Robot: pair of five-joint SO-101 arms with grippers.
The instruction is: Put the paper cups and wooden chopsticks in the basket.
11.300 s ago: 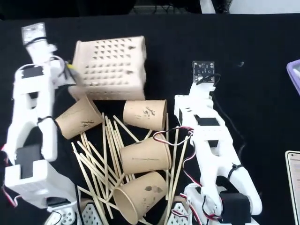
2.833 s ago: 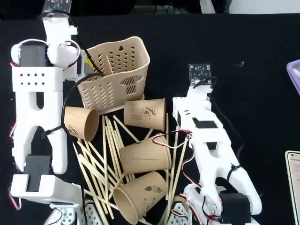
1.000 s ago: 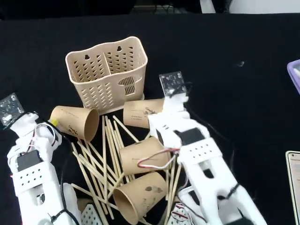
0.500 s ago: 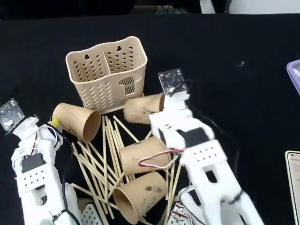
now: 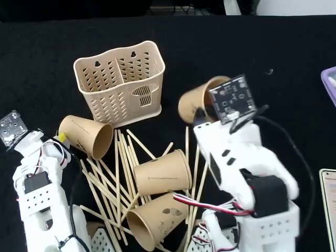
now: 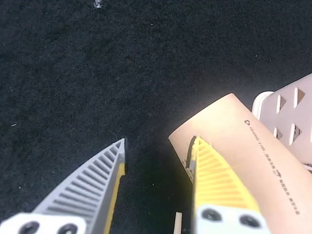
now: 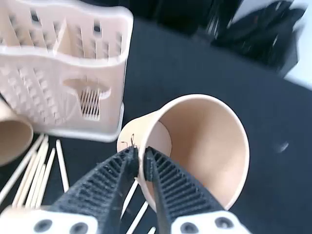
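At the left, the left claw (image 6: 157, 142) is spread apart. Its yellow finger lies over the narrow end of a paper cup (image 6: 243, 141) on its side, and its grey finger is out over the black cloth (image 6: 97, 58). Next comes the basket (image 5: 121, 100), upright, with a divider down its middle. In front of it the chopsticks (image 5: 118, 168) lie scattered, with two more cups (image 5: 160, 173) among them.

At the right, the right claw (image 7: 138, 153) is clamped together on the rim wall of a raised cup (image 7: 204, 141). This cup hangs tilted just right of the basket, its mouth turned away from it.

The step in hand looks like carrying this cup into the basket. It will likely go best if the cup is brought squarely over one compartment, clear of the divider and rim, turned base-down, and let go low. The thin wall may crumple under a harder squeeze.

The cups carry dark print on their sides, but none of it can be read.
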